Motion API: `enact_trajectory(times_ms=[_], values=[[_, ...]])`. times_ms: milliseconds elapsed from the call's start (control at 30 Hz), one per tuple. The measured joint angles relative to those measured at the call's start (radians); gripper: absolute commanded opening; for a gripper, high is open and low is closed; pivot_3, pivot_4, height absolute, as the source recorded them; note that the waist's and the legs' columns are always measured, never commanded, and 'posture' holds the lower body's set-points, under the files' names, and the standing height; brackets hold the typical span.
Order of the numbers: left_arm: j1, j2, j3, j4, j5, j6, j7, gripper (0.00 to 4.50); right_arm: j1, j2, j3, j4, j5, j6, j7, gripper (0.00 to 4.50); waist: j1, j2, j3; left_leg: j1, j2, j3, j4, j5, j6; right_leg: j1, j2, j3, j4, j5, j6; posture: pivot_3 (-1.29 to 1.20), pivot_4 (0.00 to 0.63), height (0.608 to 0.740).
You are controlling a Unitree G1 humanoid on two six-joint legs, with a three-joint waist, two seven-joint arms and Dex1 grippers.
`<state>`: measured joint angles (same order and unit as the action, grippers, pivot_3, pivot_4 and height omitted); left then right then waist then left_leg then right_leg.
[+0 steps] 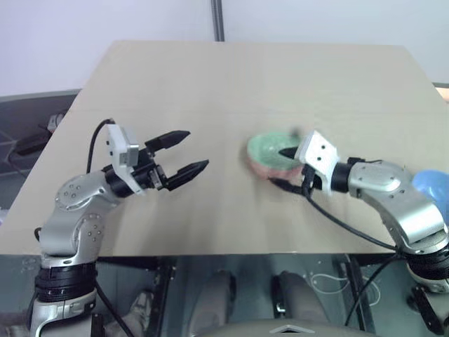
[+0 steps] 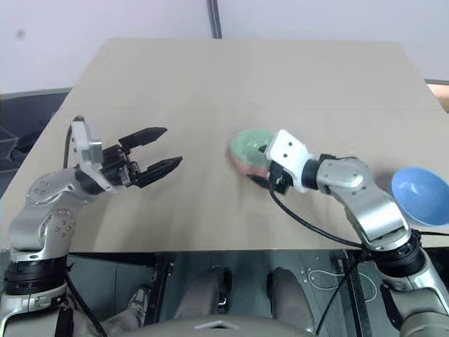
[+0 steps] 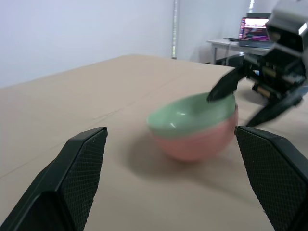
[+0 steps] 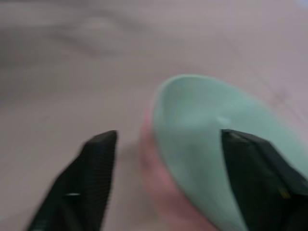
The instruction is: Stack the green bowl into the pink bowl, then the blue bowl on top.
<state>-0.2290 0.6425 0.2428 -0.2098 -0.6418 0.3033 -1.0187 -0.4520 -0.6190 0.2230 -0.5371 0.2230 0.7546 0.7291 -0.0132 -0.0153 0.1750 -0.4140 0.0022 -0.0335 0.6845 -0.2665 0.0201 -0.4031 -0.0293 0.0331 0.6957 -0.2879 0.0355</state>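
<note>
Green bowl (image 3: pixel 190 111) nested in pink bowl (image 3: pixel 197 139), blue bowl (image 2: pixel 419 195) apart

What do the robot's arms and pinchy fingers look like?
Both arms are shiny silver metal with rounded joints and black bands. Each wrist carries a small white boxy block. The left gripper and right gripper each have two black pointed fingers, with a bumpy grid pattern on the finger pads. Thin black cables loop along both arms.
</note>
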Motion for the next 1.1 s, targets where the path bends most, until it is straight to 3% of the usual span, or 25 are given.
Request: enact_trajectory(times_ms=[100, 300, 500, 567, 767, 867, 1100], values=[[-0.023, -0.013, -0.024, 0.016, 0.012, -0.011, -0.007, 4.50, 0.003, 0.006, -0.054, -0.034, 0.009, 0.035, -0.048, 4.48, 0.000, 0.000, 0.000, 0.000, 0.000, 0.000, 0.000, 0.000, 0.000, 0.000, 0.000, -0.001, 0.000, 0.000, 0.000, 0.00, 0.150, 0.740], [-0.046, -0.029, -0.061, 0.038, 0.021, -0.027, -0.027, 4.50, 0.069, -0.043, -0.292, -0.185, 0.093, 0.184, -0.087, 4.48, 0.009, 0.000, 0.000, -0.001, 0.000, -0.002, 0.000, 0.000, 0.000, 0.001, -0.001, -0.003, -0.001, 0.000, 0.000, 0.00, 0.150, 0.740], [-0.085, -0.044, -0.095, 0.085, 0.032, -0.035, -0.056, 4.50, 0.363, -0.136, -0.574, -0.267, 0.014, 0.370, -0.202, 4.48, 0.019, 0.000, -0.001, -0.001, -0.001, -0.002, 0.000, 0.000, 0.000, 0.002, 0.000, -0.003, -0.001, 0.000, 0.000, 0.00, 0.150, 0.740], [-0.096, -0.047, -0.100, 0.109, 0.032, -0.035, -0.069, 4.50, 0.451, -0.112, -0.628, -0.264, -0.055, 0.407, -0.284, 4.48, 0.016, 0.000, -0.001, 0.000, -0.001, 0.000, 0.000, 0.000, 0.000, 0.001, 0.001, -0.001, 0.000, 0.000, 0.000, 0.00, 0.150, 0.740], [-0.121, -0.048, -0.117, 0.115, 0.032, -0.035, -0.090, 4.50, 0.534, -0.031, -0.635, -0.217, -0.104, 0.416, -0.370, 4.48, -0.002, 0.000, -0.001, 0.002, 0.001, 0.001, 0.000, 0.000, 0.000, 0.002, 0.003, 0.001, 0.001, 0.000, 0.000, 0.00, 0.150, 0.740], [-0.121, -0.048, -0.117, 0.116, 0.032, -0.035, -0.089, 4.50, 0.549, 0.012, -0.636, -0.164, -0.101, 0.402, -0.378, 3.72, -0.001, 0.000, -0.001, 0.002, 0.001, 0.001, 0.000, 0.000, 0.000, 0.002, 0.006, 0.001, 0.000, 0.000, 0.000, 0.00, 0.150, 0.740], [-0.109, -0.043, -0.114, 0.112, 0.032, -0.033, -0.084, 4.50, 0.532, 0.003, -0.648, -0.066, -0.098, 0.347, -0.374, 0.70, -0.001, 0.001, -0.001, 0.002, 0.001, 0.001, 0.000, 0.000, 0.000, 0.002, 0.007, 0.001, 0.000, 0.000, 0.000, 0.00, 0.150, 0.740]])
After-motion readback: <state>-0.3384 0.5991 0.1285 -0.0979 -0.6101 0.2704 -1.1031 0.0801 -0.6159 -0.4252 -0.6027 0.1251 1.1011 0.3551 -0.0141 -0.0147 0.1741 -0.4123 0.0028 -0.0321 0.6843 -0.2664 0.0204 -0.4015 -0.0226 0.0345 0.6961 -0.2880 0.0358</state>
